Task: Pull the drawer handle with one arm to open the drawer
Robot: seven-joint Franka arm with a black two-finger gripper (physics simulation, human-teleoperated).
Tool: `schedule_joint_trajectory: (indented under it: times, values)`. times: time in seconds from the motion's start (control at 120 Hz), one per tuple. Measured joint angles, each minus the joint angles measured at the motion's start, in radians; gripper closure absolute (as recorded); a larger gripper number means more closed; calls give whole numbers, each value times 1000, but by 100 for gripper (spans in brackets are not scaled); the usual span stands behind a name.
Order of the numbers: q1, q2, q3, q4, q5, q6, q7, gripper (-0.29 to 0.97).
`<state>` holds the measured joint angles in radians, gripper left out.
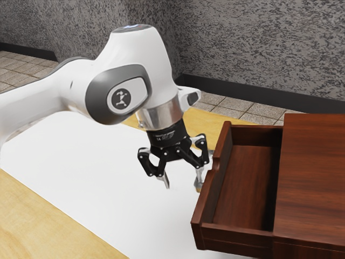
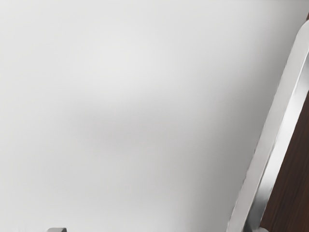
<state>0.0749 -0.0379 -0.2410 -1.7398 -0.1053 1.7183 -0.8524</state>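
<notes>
In the exterior view, the white seven-joint arm (image 1: 81, 91) comes in from the upper left of the frame and bends down to the middle, where the black two-finger claw (image 1: 182, 184) points at the white sheet-like table surface (image 1: 81, 162). Its fingers stand wide apart with the drawer's handle between them, but it has hold of nothing. The dark reddish-brown wooden drawer (image 1: 237, 186) sits at the lower right of the frame, drawn well out of the matching dark wooden cabinet (image 1: 312, 178), its hollow inside open to view. The slim silver metal bar handle (image 1: 215, 161) runs along the drawer's front panel, on the side facing the claw. It lies between the fingers, close to the exterior view's right-hand finger; whether that finger touches it cannot be told. A strip of light wooden tabletop (image 1: 32, 221) shows at the lower left of the frame. In the wrist view, the white surface (image 2: 120, 96) spreads beneath the hand, and the silver handle (image 2: 277, 140) runs as a slanted bar beside it, with the drawer's dark wooden front (image 2: 294, 193) behind the bar.
</notes>
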Motion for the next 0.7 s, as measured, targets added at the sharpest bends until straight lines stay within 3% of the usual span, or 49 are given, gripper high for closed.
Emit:
schedule_joint_trajectory:
  times: [0.333,0.525,0.7]
  values:
    - [-2,-24,22,21,0,-50,21,23]
    - [-59,-37,21,190,-5,-99,28,15]
    - [-62,-183,1,272,27,-187,36,7]
